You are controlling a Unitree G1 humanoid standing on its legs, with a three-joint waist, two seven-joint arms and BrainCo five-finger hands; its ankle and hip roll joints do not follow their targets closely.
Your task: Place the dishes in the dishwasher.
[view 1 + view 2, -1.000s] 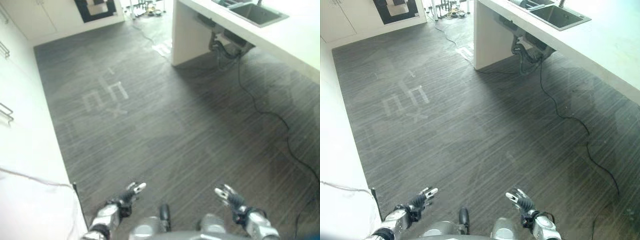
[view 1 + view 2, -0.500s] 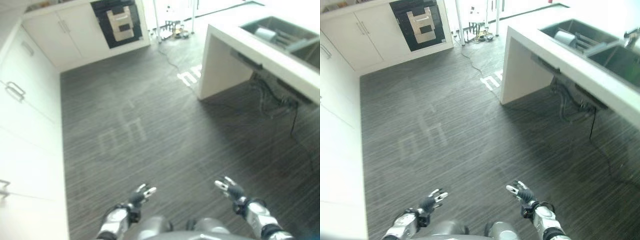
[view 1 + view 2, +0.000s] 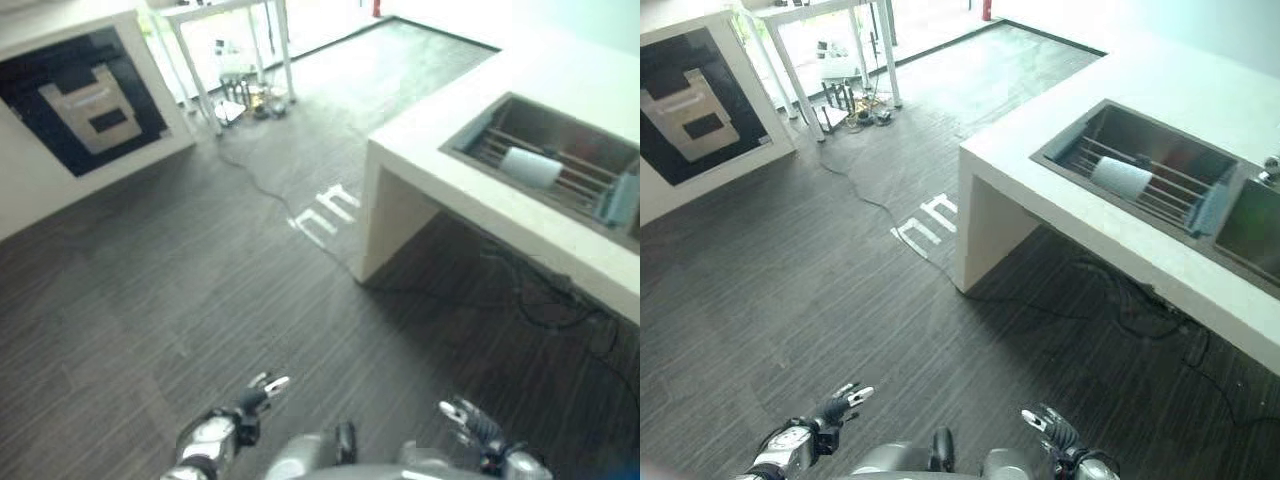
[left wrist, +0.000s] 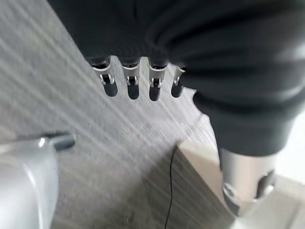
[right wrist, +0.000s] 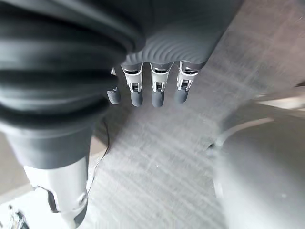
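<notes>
A white cup (image 3: pixel 531 167) lies on its side on a wire rack inside the steel sink (image 3: pixel 1160 135), which is set in a white counter (image 3: pixel 500 225) at the right. A blue item (image 3: pixel 618 198) stands at the rack's right end. My left hand (image 3: pixel 262 390) and right hand (image 3: pixel 465 420) hang low at the bottom of the eye views, far from the sink. Both are open and hold nothing. The left wrist view has straight fingers (image 4: pixel 131 86) over bare floor, and the right wrist view has the same fingers (image 5: pixel 157 90).
Dark striped floor stretches ahead of me. The counter's end wall (image 3: pixel 385 230) stands on it at centre right, with cables (image 3: pixel 540 310) under the counter. A dark panel with a pale shape (image 3: pixel 80 100) is built in at the back left, beside a white-legged table (image 3: pixel 225 50).
The camera has swung round, so the white cabinets at the left have left the picture and the counter with the sink is nearer. Both hands stay low and open.
</notes>
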